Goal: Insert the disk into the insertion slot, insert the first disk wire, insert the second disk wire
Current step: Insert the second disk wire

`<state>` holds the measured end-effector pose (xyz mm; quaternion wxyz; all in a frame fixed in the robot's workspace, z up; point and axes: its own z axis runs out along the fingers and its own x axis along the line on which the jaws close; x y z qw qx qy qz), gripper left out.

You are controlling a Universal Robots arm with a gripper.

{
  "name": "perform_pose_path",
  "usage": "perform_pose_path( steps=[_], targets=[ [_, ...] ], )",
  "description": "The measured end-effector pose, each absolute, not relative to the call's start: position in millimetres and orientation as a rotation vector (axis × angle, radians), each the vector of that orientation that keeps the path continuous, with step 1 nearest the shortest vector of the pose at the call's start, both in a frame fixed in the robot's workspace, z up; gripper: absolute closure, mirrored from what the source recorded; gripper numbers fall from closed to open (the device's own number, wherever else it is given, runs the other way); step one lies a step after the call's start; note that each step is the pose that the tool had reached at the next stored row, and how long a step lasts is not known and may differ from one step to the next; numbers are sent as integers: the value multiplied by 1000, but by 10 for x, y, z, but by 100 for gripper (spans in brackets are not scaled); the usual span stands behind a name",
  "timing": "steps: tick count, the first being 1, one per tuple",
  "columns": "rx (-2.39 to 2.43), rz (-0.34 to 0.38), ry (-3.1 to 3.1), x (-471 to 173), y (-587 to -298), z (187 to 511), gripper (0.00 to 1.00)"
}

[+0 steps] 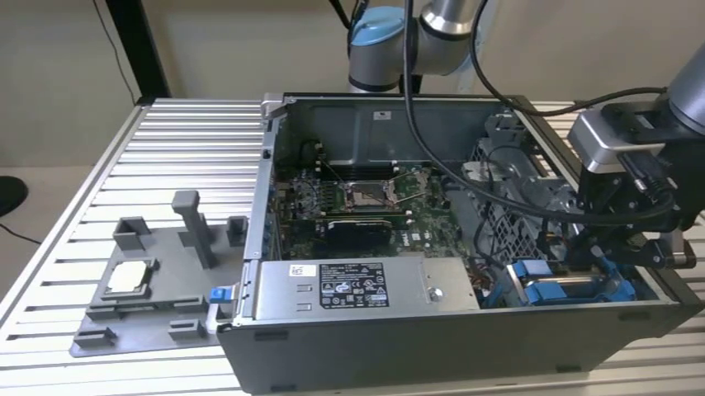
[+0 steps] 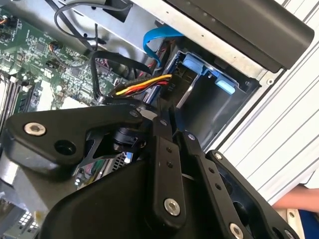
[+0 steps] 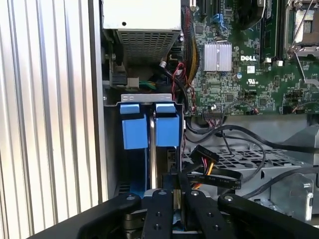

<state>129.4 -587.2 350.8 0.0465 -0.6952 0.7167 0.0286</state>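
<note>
Two bright blue carrier fronts (image 3: 134, 127) (image 3: 167, 124) sit side by side in the insertion slot bays of the dark drive cage (image 3: 144, 98), low at the exterior view's right (image 1: 540, 289). I cannot tell which of them holds the disk; its metal body is hidden. My gripper (image 3: 175, 185) reaches down into the cage's other end (image 1: 595, 256), its fingers (image 2: 162, 149) close together on the black plug of a yellow, red and black disk wire (image 2: 144, 84) (image 3: 205, 165). A blue flat cable (image 2: 152, 42) hangs loose beside the cage.
The open computer case holds the green motherboard (image 1: 352, 194) and a grey power-supply box (image 1: 352, 285) with a white label. A grey fixture tray (image 1: 154, 322) lies on the ribbed table at the exterior view's left. A person's hand (image 2: 296, 199) shows by the table's edge.
</note>
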Motion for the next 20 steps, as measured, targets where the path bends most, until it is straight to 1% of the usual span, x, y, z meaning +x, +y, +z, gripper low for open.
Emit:
perform_pose_path(
  steps=[20],
  targets=[
    [-2114, 82, 2178, 1294, -5872, 3445, 100]
  ],
)
